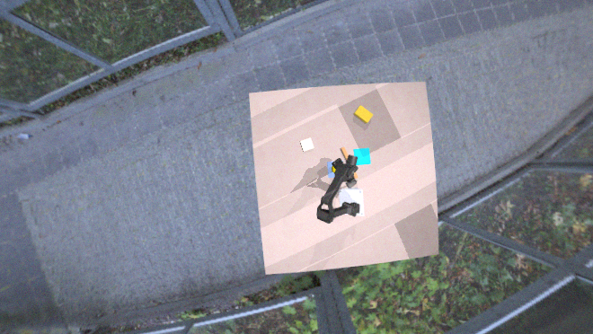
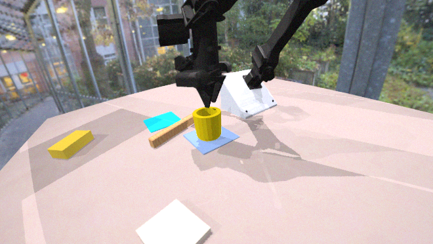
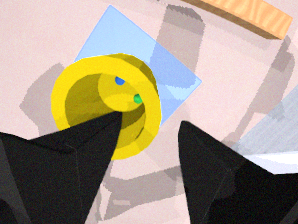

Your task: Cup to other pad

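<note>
The arm rises from its mount on a white sloped block, bends at a high elbow and reaches out over the table, its last link pointing down above the yellow cup. The gripper hangs with its fingertips at about the height of the cup's rim, parted by a moderate gap with nothing pinched between them. In the wrist view one finger overlaps the cup's mouth while the other stands off to the side, over the tabletop; whether either touches the rim cannot be told. The cup stands upright on the blue pad, a blue marble and a green marble inside it. The wooden bar lies between that pad and the cyan pad. Farther out lie a yellow block and a white square block.
</note>
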You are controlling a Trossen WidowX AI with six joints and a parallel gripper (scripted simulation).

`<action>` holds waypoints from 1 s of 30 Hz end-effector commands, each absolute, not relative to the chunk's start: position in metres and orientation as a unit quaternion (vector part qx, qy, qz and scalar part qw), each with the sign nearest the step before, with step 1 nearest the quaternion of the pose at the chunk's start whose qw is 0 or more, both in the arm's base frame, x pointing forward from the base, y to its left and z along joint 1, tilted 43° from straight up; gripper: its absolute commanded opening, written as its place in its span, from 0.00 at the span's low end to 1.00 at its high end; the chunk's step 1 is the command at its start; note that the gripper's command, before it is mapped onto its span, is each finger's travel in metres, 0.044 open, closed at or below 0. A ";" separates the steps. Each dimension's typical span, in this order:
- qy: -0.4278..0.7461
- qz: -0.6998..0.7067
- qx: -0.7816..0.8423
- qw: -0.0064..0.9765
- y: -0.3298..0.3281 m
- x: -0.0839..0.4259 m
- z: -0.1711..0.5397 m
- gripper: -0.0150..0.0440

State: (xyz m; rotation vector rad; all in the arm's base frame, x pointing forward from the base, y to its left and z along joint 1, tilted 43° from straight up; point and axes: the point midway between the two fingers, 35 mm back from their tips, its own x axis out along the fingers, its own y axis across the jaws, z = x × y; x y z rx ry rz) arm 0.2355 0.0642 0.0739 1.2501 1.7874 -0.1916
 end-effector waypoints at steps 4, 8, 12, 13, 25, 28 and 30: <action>0.727 -0.078 0.509 0.455 0.073 0.234 0.065 0.54; 0.727 -0.078 0.509 0.455 0.078 0.234 0.060 0.54; 0.727 -0.077 0.509 0.455 0.082 0.233 0.055 0.54; 0.727 -0.077 0.509 0.455 0.084 0.233 0.054 0.54; 0.727 -0.076 0.510 0.454 0.095 0.230 0.042 0.54; 0.727 -0.076 0.510 0.454 0.095 0.230 0.042 0.54; 0.726 -0.076 0.508 0.457 0.094 0.231 0.043 0.53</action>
